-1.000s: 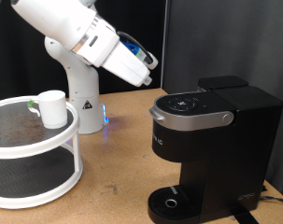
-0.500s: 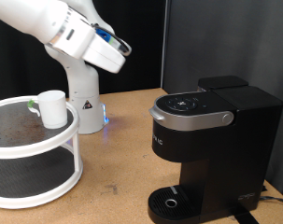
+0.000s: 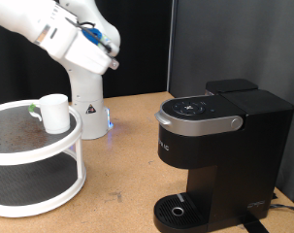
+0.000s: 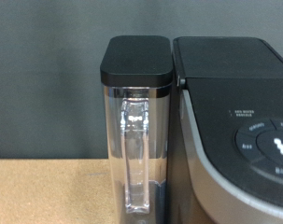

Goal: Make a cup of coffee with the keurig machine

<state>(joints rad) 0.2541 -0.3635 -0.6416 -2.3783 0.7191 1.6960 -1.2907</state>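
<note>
The white cup (image 3: 54, 113) stands on the top tier of a round white two-tier stand (image 3: 30, 155) at the exterior view's left. The black keurig machine (image 3: 219, 146) stands at the exterior view's right, lid closed, with nothing on its round drip tray (image 3: 178, 209). My gripper (image 3: 106, 50) is high at the exterior view's upper left, above and to the right of the cup and far from the machine; its fingers do not show clearly. The wrist view shows the machine's top (image 4: 239, 103) and its clear water tank (image 4: 136, 140), with no fingers in it.
The robot's white base (image 3: 85, 107), with a blue light, stands behind the stand. A wooden table (image 3: 122, 180) lies between the stand and the machine. A dark curtain hangs behind.
The arm has swung up and to the exterior view's left, away from the machine and towards the space above the stand. The cup and machine have not moved.
</note>
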